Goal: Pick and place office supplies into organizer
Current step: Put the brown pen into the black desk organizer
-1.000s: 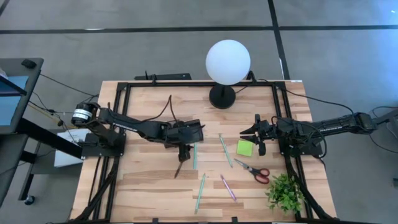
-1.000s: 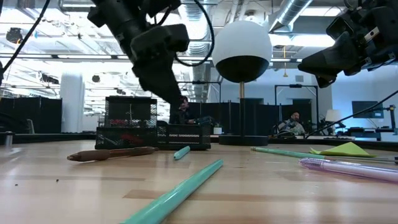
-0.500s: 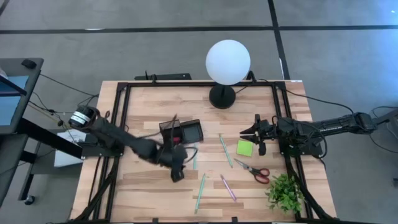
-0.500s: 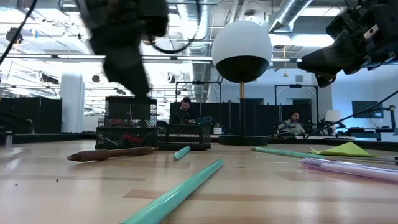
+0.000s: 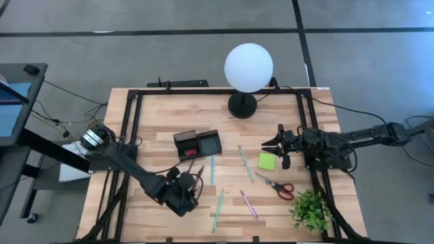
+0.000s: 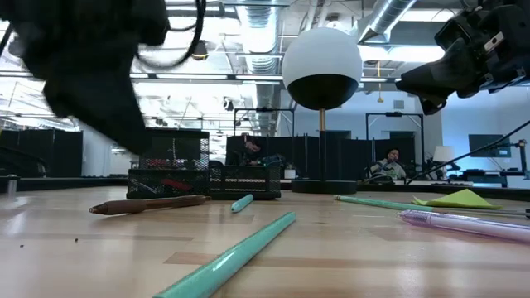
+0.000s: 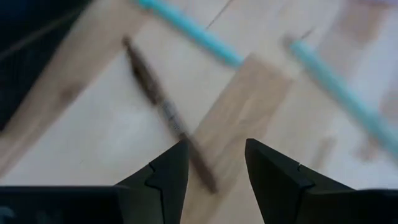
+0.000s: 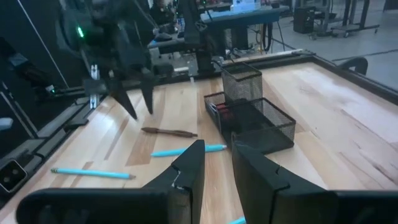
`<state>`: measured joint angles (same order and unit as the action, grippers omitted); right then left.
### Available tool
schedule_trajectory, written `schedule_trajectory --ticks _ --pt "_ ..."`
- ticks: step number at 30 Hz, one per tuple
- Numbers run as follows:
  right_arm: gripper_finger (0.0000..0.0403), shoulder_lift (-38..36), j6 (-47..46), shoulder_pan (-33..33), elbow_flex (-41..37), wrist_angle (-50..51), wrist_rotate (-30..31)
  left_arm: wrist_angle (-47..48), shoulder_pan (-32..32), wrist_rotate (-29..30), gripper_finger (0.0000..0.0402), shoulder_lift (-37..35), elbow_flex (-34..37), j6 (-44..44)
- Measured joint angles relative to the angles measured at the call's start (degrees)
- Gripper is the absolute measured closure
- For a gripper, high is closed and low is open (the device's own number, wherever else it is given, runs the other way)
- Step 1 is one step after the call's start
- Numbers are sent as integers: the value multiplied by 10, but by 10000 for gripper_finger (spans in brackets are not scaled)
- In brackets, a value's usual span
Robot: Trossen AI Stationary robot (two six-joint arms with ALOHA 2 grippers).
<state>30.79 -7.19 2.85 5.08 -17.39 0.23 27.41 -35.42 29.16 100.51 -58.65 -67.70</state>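
Left pincer [image 5: 182,201] hangs low over the near-left part of the tabletop [image 5: 156,115], its two dark fingers [image 7: 166,174] parted with nothing between them; in its own wrist view the brown pen [image 7: 166,115] lies on the wood just ahead of the fingertips, untouched. Right pincer [image 5: 281,150] waits above the right side of the tabletop, just beside the lime-green sticky pad [image 5: 266,160]; its fingers [image 8: 186,171] stand a little apart and hold nothing.

A white globe lamp [image 5: 249,66] stands at the far edge of the tabletop, and a green plant [image 5: 311,210] sits at the near-right corner. A black bar-shaped device [image 5: 183,83] lies along the far rim.

The organizer [image 5: 198,144], a black mesh tray with a taller pen cup at one end, sits near the middle of the tabletop, between the two arms, with something red lying in one compartment. The brown pen [image 5: 194,168] rests just on the near side of the organizer, between it and the left pincer. A teal pen [image 5: 212,169] lies just beside the brown pen, and a second teal pen [image 5: 219,209] lies nearer the front edge. A green pen [image 5: 245,163] lies between the organizer and the sticky pad. The red-handled scissors [image 5: 277,186] rest near the plant, and a pink pen [image 5: 248,203] lies between the scissors and the second teal pen.
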Motion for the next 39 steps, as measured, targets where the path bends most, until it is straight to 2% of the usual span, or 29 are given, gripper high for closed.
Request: schedule_trajectory --ticks 7,14,25,30,34,38,39 --pt "326 0 2 0 0 2 0 1 13 -36 247 54 0 -26" --pt "326 0 3 0 0 2 0 6 16 -43 256 56 0 -28" --pt "326 0 3 0 0 2 0 44 18 -55 387 55 -14 -10" --pt "326 0 3 0 0 2 0 181 29 -53 378 39 -92 26" --pt "326 0 2 0 0 2 0 379 56 -49 382 36 -185 82" --pt "326 0 2 0 0 2 0 616 100 -35 390 33 -292 130" --pt "326 0 2 0 0 2 0 639 114 -28 390 32 -311 139"
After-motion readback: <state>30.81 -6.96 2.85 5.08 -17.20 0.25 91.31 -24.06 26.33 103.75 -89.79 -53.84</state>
